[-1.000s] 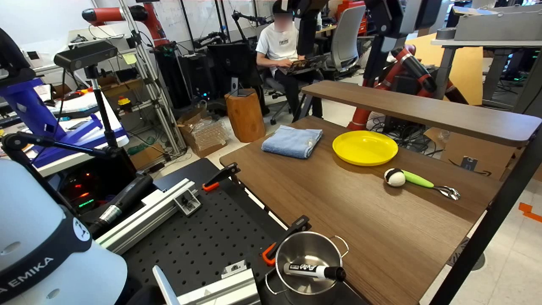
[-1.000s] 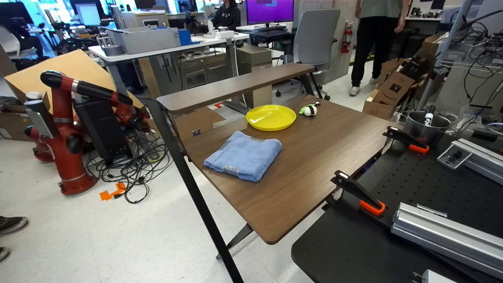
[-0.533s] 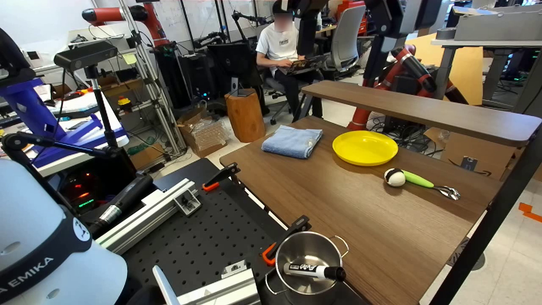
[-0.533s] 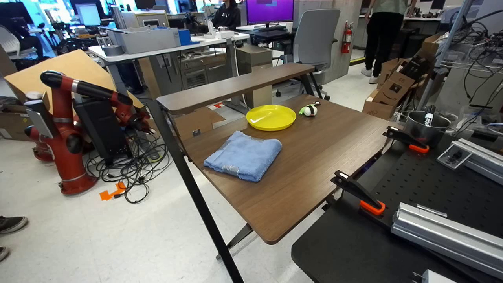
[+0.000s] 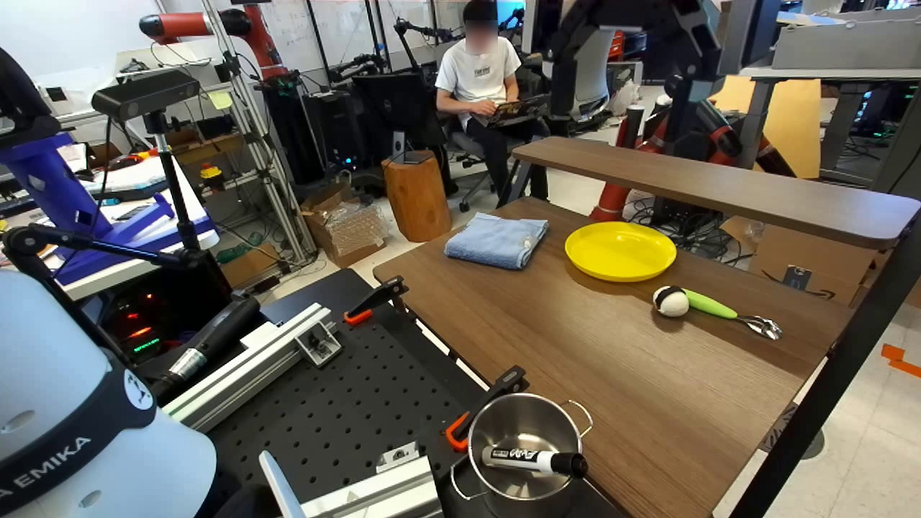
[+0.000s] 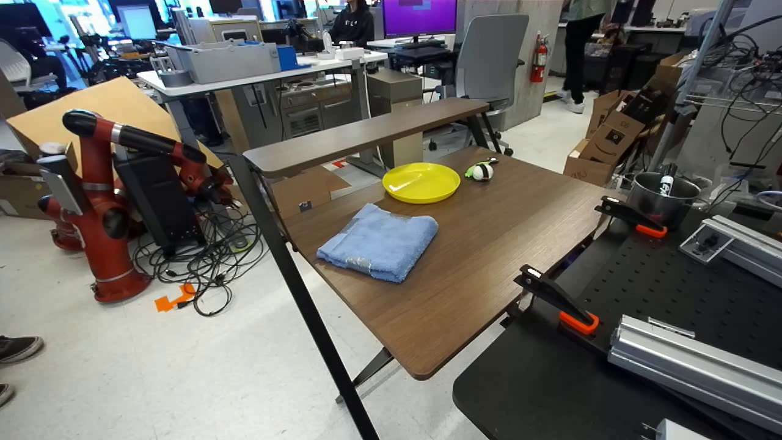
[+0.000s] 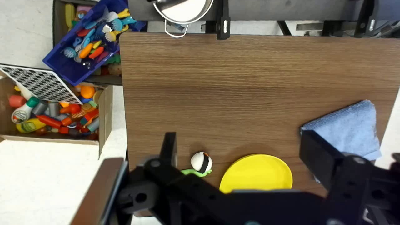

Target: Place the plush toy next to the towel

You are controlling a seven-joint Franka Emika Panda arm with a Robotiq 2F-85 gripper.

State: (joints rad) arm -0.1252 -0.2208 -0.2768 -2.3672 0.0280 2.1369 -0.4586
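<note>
The plush toy is a small cream-white ball with a black band. It lies on the brown table beside a green-handled metal utensil and also shows in an exterior view and the wrist view. The towel is a folded light-blue cloth, flat on the table, also in an exterior view; in the wrist view the towel is partly hidden by a finger. My gripper is open and empty, high above the table. The gripper also hangs at the top of an exterior view.
A yellow plate lies between toy and towel. A raised shelf runs along the table's back edge. A metal pot with a marker stands at the front edge, near black clamps. Boxes of toys stand beside the table.
My gripper has moved to the right at the top of an exterior view in the last half second. The toy, towel and plate have not moved. A person walks in the background.
</note>
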